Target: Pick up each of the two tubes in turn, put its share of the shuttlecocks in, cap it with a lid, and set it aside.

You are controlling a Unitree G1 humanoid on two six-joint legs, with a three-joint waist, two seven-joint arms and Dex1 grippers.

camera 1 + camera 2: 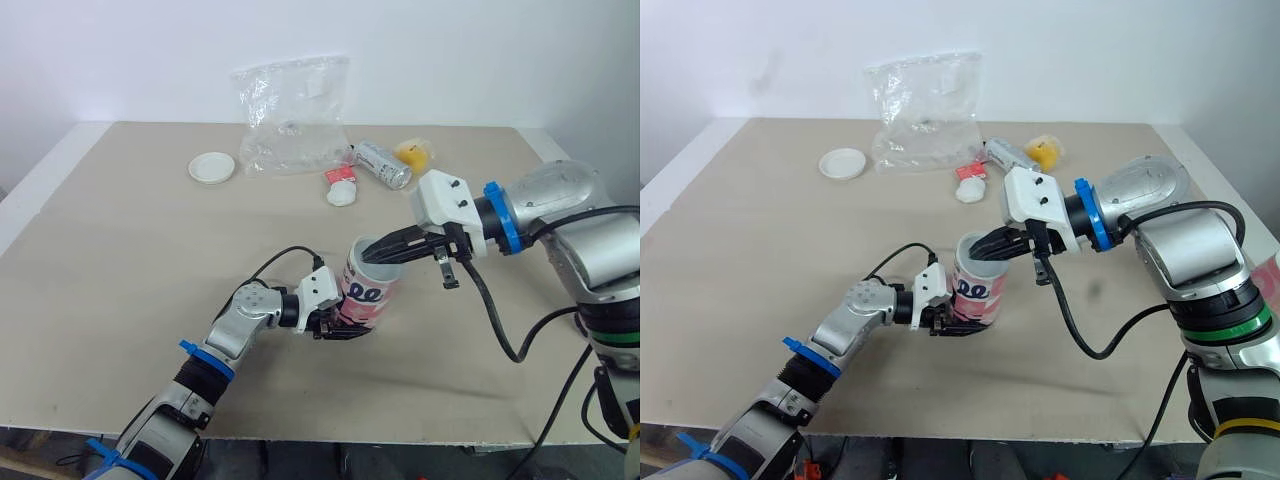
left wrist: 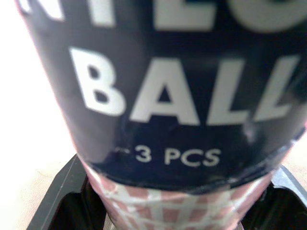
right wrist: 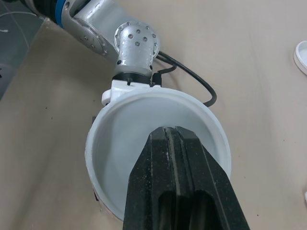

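Note:
A pink tube (image 1: 368, 290) stands slightly tilted at the table's middle, with my left gripper (image 1: 343, 322) shut around its lower part. Close up in the left wrist view, the tube (image 2: 182, 120) shows a dark band of white lettering. My right gripper (image 1: 370, 256) is shut, its fingers (image 3: 175, 158) lying across the tube's white round top (image 3: 120, 143). Whether that top is a lid or the open mouth, I cannot tell. A silver tube (image 1: 385, 165) lies on its side at the back. A white lid (image 1: 212, 167) rests at the back left.
A crumpled clear plastic bag (image 1: 295, 115) sits at the back centre. Beside the silver tube are a yellow shuttlecock (image 1: 412, 152) and a small red and white piece (image 1: 341, 185). A black cable (image 1: 500, 320) hangs from my right wrist above the table (image 1: 120, 250).

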